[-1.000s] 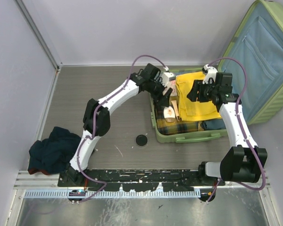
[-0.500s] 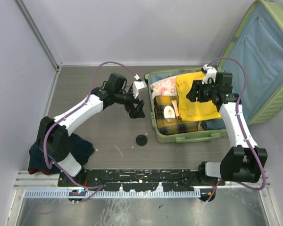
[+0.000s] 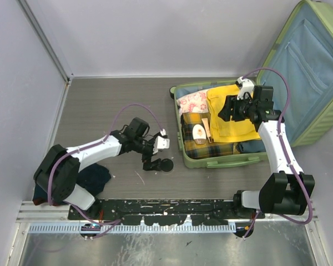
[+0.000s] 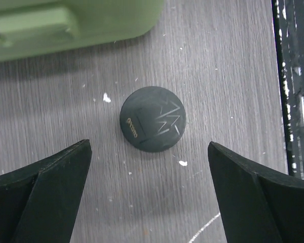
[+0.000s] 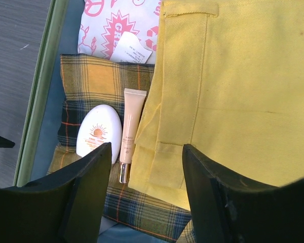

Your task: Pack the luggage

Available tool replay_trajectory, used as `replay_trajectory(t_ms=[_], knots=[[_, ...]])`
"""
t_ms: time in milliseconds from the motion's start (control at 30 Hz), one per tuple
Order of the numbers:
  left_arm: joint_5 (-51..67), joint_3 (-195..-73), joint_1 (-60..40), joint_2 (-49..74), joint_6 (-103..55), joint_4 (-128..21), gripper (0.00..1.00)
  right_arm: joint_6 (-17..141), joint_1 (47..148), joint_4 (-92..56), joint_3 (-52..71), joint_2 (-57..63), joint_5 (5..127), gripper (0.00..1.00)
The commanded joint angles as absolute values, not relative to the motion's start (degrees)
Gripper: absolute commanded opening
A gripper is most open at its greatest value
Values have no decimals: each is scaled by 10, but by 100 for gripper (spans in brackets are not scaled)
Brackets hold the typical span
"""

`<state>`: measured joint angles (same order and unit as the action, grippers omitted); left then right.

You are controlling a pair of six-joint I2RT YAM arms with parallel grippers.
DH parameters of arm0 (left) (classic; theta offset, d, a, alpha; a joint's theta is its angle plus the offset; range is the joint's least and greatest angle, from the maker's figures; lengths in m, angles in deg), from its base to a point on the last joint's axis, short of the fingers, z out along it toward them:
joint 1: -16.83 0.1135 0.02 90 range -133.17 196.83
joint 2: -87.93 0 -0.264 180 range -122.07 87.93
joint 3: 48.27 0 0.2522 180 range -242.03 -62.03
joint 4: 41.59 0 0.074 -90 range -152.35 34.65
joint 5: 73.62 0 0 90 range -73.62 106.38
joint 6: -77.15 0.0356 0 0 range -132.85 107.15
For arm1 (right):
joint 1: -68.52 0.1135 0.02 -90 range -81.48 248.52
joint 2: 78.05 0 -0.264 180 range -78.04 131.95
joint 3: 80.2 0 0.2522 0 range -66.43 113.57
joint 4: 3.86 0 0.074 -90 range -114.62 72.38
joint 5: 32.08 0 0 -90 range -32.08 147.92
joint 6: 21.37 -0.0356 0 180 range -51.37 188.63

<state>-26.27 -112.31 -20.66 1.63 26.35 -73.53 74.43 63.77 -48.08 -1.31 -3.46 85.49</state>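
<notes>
The light-green luggage point(image 3: 225, 161) lies open on the table, its lid point(image 3: 311, 66) with blue lining propped up at the right. Inside lie a yellow garment point(image 3: 233, 113), a plaid cloth point(image 3: 208, 148), a pink-printed white pouch point(image 3: 192, 102), a white oval bottle point(image 3: 198, 133) and a beige tube point(image 5: 130, 126). A small round black disc point(image 3: 166, 164) lies on the table before the luggage. My left gripper point(image 3: 152, 162) is open just beside the disc point(image 4: 153, 125), not touching it. My right gripper point(image 3: 228, 108) is open above the yellow garment point(image 5: 233, 91), holding nothing.
A dark blue-green cloth heap point(image 3: 72, 177) lies at the near left by the left arm's base. Grey walls close the left and back. The luggage's green front wall and handle point(image 4: 35, 25) show in the left wrist view. A black rail point(image 3: 172, 208) runs along the near edge.
My left arm has swung out of the luggage, leftward and toward the near edge, down to the black disc. The right arm has not moved.
</notes>
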Motion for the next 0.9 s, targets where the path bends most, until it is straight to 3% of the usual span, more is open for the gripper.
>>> replay_trajectory(t_ms=[0, 133, 400, 600, 733, 867], knots=[[-268, -1115, -236, -2, 356, -672, 98, 753, 635, -479, 11, -52, 868, 63], [-265, -1120, -255, -36, 365, -660, 100, 753, 635, -482, 9, -55, 868, 63], [-241, -1143, -266, -96, 397, -644, 93, 753, 635, -481, 6, -60, 866, 64], [-227, -1143, -267, -74, 363, -648, 78, 753, 635, -480, 0, -63, 866, 63], [-237, -1161, -267, -22, 311, -694, 58, 750, 635, -475, -2, -63, 867, 63], [-254, -1160, -267, 43, 280, -727, 50, 743, 635, -468, -6, -62, 869, 63]])
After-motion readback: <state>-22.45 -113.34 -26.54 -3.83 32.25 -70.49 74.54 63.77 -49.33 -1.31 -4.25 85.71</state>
